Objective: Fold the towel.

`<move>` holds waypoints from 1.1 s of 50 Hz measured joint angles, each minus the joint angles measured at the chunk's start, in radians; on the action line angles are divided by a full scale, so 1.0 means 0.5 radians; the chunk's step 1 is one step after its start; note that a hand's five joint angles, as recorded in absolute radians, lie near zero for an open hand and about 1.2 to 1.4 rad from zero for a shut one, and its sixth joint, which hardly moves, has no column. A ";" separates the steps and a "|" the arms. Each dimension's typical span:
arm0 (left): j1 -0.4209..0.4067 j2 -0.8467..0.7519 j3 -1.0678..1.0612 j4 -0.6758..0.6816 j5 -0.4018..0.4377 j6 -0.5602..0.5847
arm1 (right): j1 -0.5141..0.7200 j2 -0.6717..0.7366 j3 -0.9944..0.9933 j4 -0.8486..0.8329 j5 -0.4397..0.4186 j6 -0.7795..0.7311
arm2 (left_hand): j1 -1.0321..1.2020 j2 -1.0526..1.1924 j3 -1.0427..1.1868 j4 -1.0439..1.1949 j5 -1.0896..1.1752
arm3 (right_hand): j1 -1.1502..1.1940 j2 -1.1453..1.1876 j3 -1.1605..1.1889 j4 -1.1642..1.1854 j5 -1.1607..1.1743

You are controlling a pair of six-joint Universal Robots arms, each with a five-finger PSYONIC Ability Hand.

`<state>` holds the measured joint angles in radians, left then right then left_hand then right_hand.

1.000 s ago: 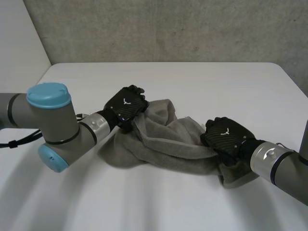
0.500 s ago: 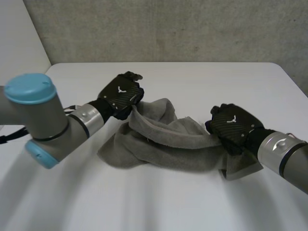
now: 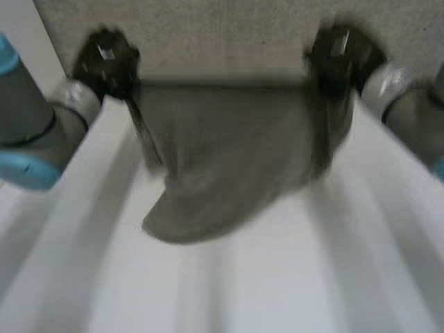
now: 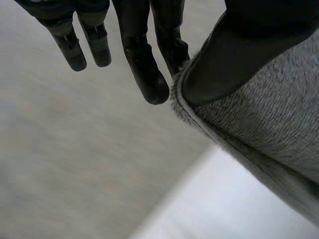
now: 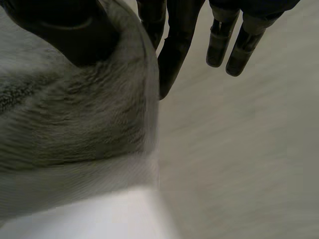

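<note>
- The grey towel point(image 3: 229, 159) hangs spread above the far half of the white table point(image 3: 312, 277), its top edge stretched level between the 2 hands.
- Its bottom sags to a rounded end on the left side, low over the tabletop; blur hides whether it touches.
- The left hand point(image 3: 105, 61) grips the towel's upper left corner. In the left wrist view the thumb point(image 4: 224, 64) presses the cloth's edge point(image 4: 269, 124) against the fingers point(image 4: 144, 69).
- The right hand point(image 3: 338, 54) grips the upper right corner. In the right wrist view its thumb point(image 5: 65, 30) clamps the cloth point(image 5: 75, 124) against the nearest finger point(image 5: 174, 50).
- Both arms point(image 3: 28, 125) reach up at the sides, the hands against the grey wall point(image 3: 222, 35).
</note>
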<state>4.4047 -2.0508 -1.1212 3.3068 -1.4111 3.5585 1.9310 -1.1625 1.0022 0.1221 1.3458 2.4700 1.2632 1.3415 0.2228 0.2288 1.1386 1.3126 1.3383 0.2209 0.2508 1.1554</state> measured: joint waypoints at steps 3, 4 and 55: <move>-0.044 0.044 0.199 0.209 -0.144 -0.049 | 0.016 -0.067 -0.221 -0.345 0.092 0.252 | 0.000 0.002 0.000 0.000 0.000 | 0.000 0.000 0.000 0.000 0.000; -0.058 0.097 0.228 0.300 -0.169 -0.076 | 0.017 -0.119 -0.260 -0.472 0.114 0.361 | 0.000 0.002 0.000 0.000 0.002 | 0.000 0.000 0.000 0.000 0.000; 0.042 0.056 -1.460 0.798 0.140 0.320 | -0.210 -0.275 1.563 -0.615 -0.361 0.272 | -0.896 -1.033 0.000 0.000 -1.001 | 0.000 0.002 0.000 0.000 0.041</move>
<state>4.4257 -2.0227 -1.8512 3.7059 -1.3410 3.7186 1.8261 -1.2999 1.7837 -0.1853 1.1652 2.6059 0.8151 0.8251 0.2228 0.2288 0.6381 1.3128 1.3392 0.2209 0.2508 1.1761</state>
